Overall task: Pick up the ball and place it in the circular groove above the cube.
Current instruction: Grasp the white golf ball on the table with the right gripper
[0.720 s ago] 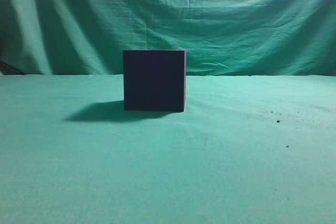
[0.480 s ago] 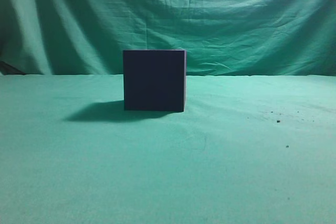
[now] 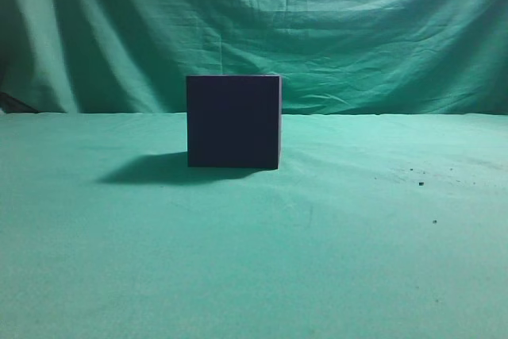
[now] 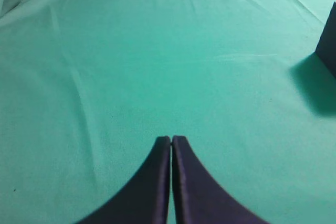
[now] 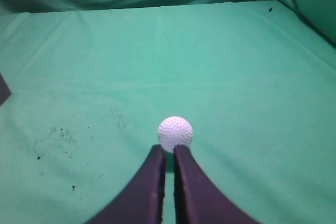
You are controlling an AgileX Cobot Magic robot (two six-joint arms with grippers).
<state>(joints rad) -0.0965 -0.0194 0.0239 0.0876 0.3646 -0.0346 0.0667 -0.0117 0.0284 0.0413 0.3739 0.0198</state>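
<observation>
The dark navy cube stands on the green cloth at the middle of the exterior view; its top face is not visible. Neither arm shows in that view, and the ball is out of view there. In the right wrist view the white dimpled ball lies on the cloth just beyond the tips of my right gripper, whose fingers stand almost together and hold nothing. A corner of the cube shows at the left edge. My left gripper is shut and empty over bare cloth, with the cube's edge far to the right.
A green cloth backdrop hangs behind the table. Small dark specks lie on the cloth at the right; they also show left of the ball in the right wrist view. The cube casts a shadow to its left.
</observation>
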